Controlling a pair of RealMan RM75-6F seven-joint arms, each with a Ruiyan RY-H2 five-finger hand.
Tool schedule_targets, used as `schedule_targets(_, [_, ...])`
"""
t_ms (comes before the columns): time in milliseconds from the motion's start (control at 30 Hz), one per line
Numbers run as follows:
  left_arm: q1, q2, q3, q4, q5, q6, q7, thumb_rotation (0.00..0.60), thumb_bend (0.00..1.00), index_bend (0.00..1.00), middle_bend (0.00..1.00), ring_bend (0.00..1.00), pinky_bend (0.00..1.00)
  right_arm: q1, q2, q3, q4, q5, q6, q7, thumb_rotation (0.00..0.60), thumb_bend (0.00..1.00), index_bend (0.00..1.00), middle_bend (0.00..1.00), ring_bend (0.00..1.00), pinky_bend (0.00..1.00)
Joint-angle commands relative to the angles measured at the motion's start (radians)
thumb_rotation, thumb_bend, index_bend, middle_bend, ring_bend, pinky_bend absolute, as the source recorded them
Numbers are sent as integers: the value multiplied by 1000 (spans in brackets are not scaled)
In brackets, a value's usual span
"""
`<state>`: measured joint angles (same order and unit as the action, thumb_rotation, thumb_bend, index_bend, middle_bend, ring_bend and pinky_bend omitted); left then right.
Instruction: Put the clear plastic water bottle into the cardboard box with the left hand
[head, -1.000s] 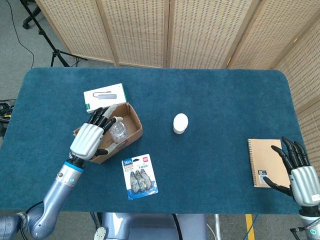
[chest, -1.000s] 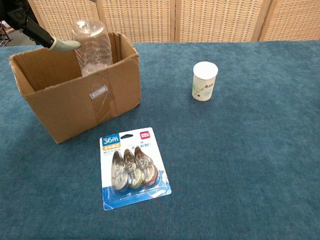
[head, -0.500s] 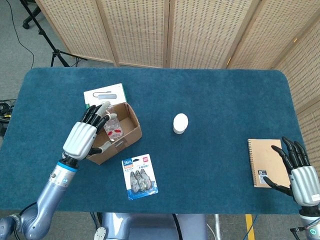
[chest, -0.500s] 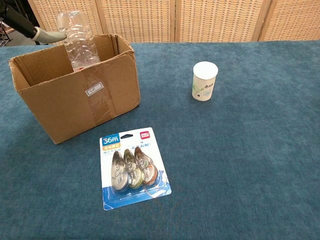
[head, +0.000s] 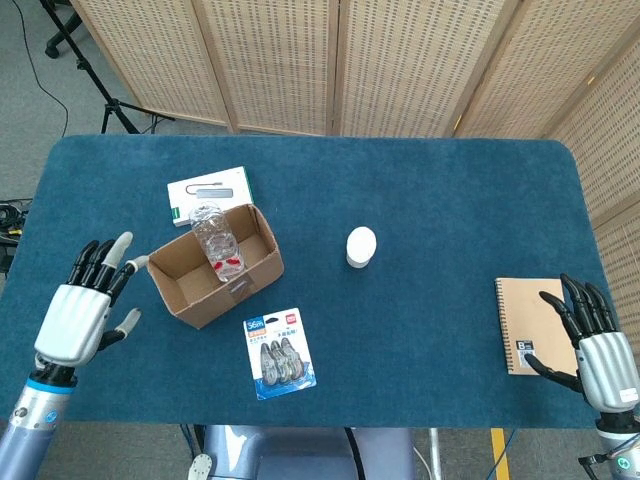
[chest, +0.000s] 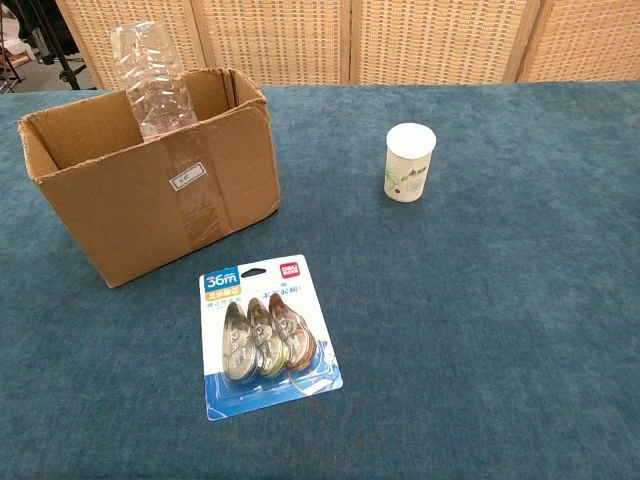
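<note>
Wicker screens (head: 340, 60) are standing along the back of the room, and in front of them a table (head: 450, 190) covered in dark teal cloth is taking up most of the floor. Toward its left side, the cardboard box (head: 215, 265) is sitting with its flaps open. The clear plastic water bottle (head: 217, 245) is resting inside it, leaning at a tilt against the back wall; from the chest view its crinkled upper part (chest: 148, 75) is sticking up well above the box rim (chest: 150, 150).

Off to the left of the box, the left hand (head: 82, 315) is hovering apart from it, fingers spread wide and holding nothing. At the near right corner of the table, the right hand (head: 597, 350) is hovering with its dark fingers apart, also holding nothing, just beside a brown spiral notebook (head: 528, 325); I cannot tell whether the fingertips are touching the notebook's edge.

A white boxed item (head: 208, 193) is lying just behind the cardboard box, close to its far edge. In front of the box, a blue blister pack (head: 279, 352) marked 36m is lying flat on the cloth, showing three small rounded pieces side by side (chest: 265, 345). A white paper cup (head: 361, 246) with a lid is standing upright near the middle of the table, well apart from everything else (chest: 410, 162).
</note>
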<state>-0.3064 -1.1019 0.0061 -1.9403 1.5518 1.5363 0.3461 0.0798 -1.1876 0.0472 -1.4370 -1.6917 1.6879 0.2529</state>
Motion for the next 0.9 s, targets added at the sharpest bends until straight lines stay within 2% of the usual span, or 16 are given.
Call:
schedule_targets(33, [72, 2, 57, 28, 14, 38, 35, 600, 303, 206, 0, 0, 0, 1, 0, -3, -5, -7, 1, -9, 600, 136, 147, 0, 0, 0])
schedule_targets(167, [113, -49, 64, 75, -5, 51, 59, 600, 317, 206, 0, 0, 0, 1, 0, -3, -4, -6, -1, -8, 600, 135, 147, 0, 0, 0])
schedule_targets(467, [161, -165, 50, 251, -9, 66, -53, 600, 328, 206, 0, 0, 0, 3, -1, -4, -4, -10, -1, -8, 600, 135, 147, 0, 0, 0])
schedule_targets(700, [178, -172, 37, 290, 35, 105, -88, 600, 335, 206, 0, 0, 0, 2, -1, -6, -8, -16, 3, -13, 600, 133, 147, 0, 0, 0])
schedule_targets(900, [182, -178, 30, 299, 41, 92, -91, 600, 336, 206, 0, 0, 0, 2, 0, -9, -6, -17, 0, -14, 600, 133, 147, 0, 0, 0])
